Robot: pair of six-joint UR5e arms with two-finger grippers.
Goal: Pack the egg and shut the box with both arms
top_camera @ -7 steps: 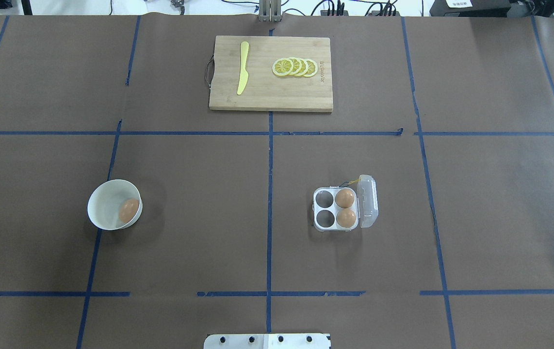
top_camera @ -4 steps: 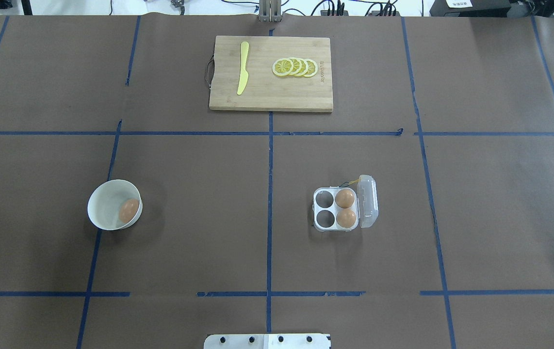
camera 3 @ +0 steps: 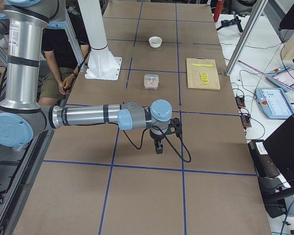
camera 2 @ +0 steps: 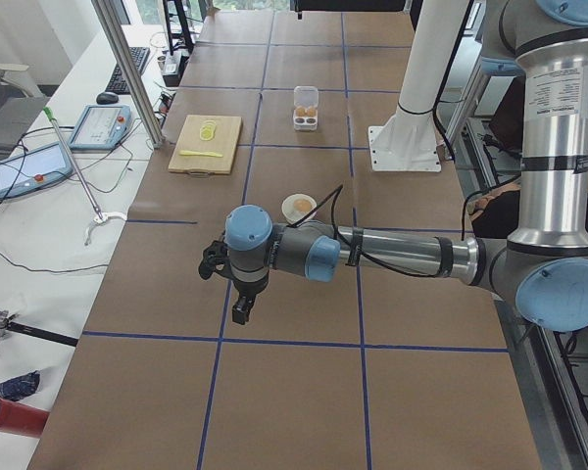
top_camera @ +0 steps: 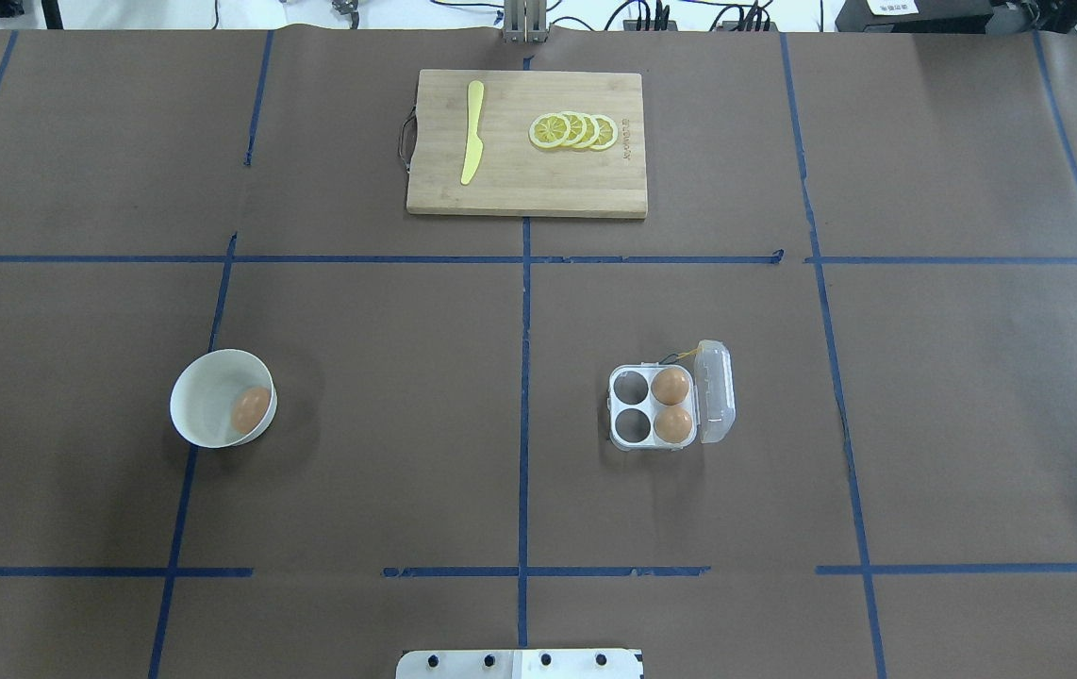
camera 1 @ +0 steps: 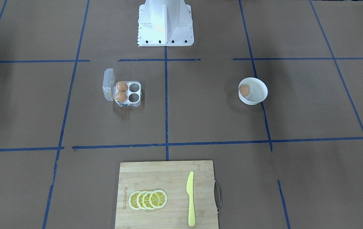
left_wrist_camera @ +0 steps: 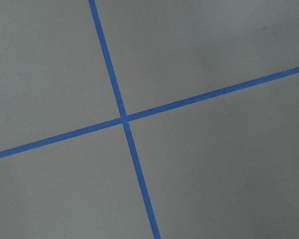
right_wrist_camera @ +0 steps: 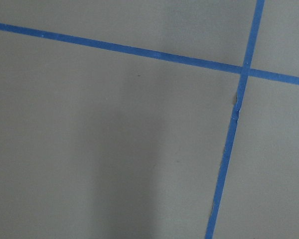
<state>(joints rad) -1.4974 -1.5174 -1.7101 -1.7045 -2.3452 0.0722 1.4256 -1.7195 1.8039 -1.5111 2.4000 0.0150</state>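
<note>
One light-brown egg [top_camera: 250,409] lies in a white bowl [top_camera: 204,401] on the left of the table; it also shows in the front view [camera 1: 244,89]. The clear egg box [top_camera: 631,407] stands right of centre, its lid [top_camera: 716,391] open on its right side. Two eggs [top_camera: 671,386] fill its right cells; the left cells are empty. My left gripper [camera 2: 240,311] and right gripper [camera 3: 158,148] show only in the side views, hanging over bare paper far from bowl and box. I cannot tell whether they are open or shut.
A wooden cutting board [top_camera: 595,189] with a yellow knife [top_camera: 472,132] and lemon slices [top_camera: 573,130] lies at the far middle. The white pedestal [camera 1: 165,22] stands at the robot's edge. Both wrist views show only brown paper with blue tape lines.
</note>
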